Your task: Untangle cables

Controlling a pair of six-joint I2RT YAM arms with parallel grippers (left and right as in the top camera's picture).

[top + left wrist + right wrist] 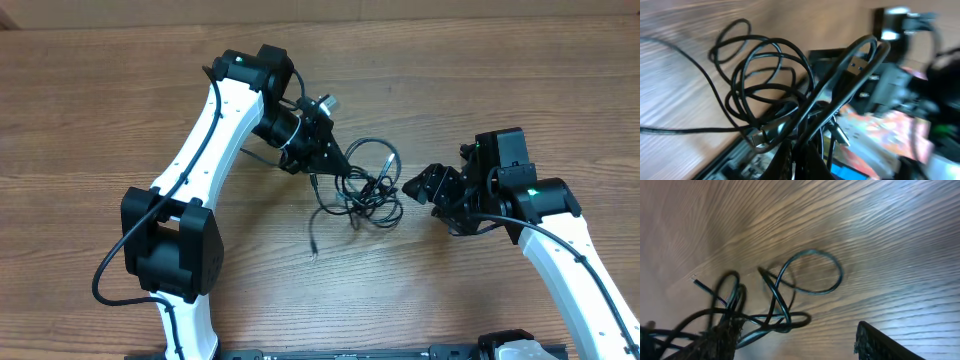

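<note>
The brown wood-grain desk [120, 90] is carrying everything, and the knot of thin black cables [365, 188] is hanging above it between the two claws. The left claw [342, 163] is pinching shut on strands at its own tip, seemingly anchoring the bundle and lifting it so the loops are hanging free. The right claw [418, 187] is standing wide open just beside the knot, gripping nothing, though strands are draping against one finger [722, 335]; it is probably lining up on a strand to draw away. A silver-tipped plug [856, 65] is poking up just ahead of the left claw.
</note>
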